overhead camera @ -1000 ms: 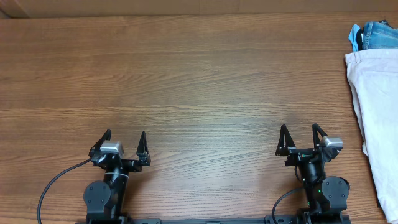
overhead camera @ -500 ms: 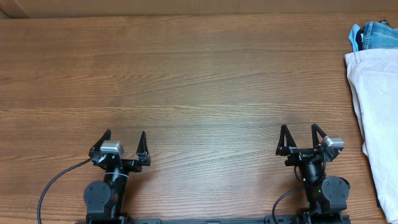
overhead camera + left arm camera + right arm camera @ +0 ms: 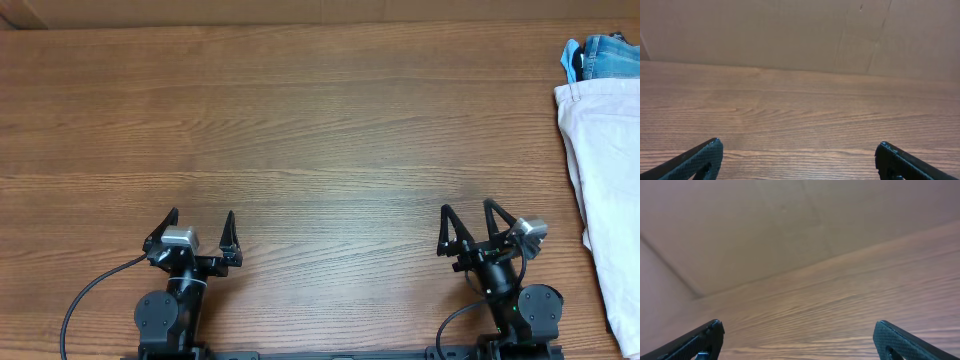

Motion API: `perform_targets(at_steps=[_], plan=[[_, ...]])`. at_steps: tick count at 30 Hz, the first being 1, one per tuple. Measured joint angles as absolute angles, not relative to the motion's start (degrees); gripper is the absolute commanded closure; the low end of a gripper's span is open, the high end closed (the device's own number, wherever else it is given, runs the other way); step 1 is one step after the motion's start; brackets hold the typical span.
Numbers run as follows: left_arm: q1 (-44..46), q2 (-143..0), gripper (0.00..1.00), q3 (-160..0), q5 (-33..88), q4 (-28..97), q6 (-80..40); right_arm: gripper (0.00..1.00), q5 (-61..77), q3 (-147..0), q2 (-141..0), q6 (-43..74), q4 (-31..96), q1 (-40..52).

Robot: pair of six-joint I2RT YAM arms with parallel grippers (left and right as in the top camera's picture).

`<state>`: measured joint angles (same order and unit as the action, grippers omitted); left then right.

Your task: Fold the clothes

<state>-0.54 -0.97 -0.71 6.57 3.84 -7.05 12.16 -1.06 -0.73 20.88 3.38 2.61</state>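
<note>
Closest to me, along the near edge of the wooden table [image 3: 320, 130], the two arms sit folded low over their bases, a black cable [image 3: 82, 303] looping off the left one. The left gripper [image 3: 201, 214] points straight out over the boards with its fingers spread wide and nothing between them; from its wrist camera the two dark fingertips [image 3: 696, 160] show only at the lower corners, with bare wood grain in the gap. The right gripper [image 3: 466, 208] is likewise spread apart and holds nothing, though it is angled a little toward the left, and its own camera sees the table on a slant, the picture soft and somewhat blurred. Off to the right of that arm, well apart from its fingers, the beige shorts [image 3: 605, 190] lie on the table's right edge, running from near the front up toward the back and partly cut off by the frame. At their far end a piece of blue denim [image 3: 606, 55] pokes out, touching or tucked under the beige cloth. Beyond the table stands a plain tan wall [image 3: 790, 30].
</note>
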Motion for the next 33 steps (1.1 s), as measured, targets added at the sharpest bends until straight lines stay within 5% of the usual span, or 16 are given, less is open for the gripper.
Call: perform_targets(at_steps=[22,33], plan=[[-0.54,-0.97,0.0,-0.71,6.57,3.86,-7.05,0.0,13.61,-9.58,-3.31,14.68,-5.26,2.61],[-0.54,-1.02,0.0,-0.67,6.55,3.84,-7.05,0.0,-0.12,-30.5,-30.76,6.11,4.69,2.61]])
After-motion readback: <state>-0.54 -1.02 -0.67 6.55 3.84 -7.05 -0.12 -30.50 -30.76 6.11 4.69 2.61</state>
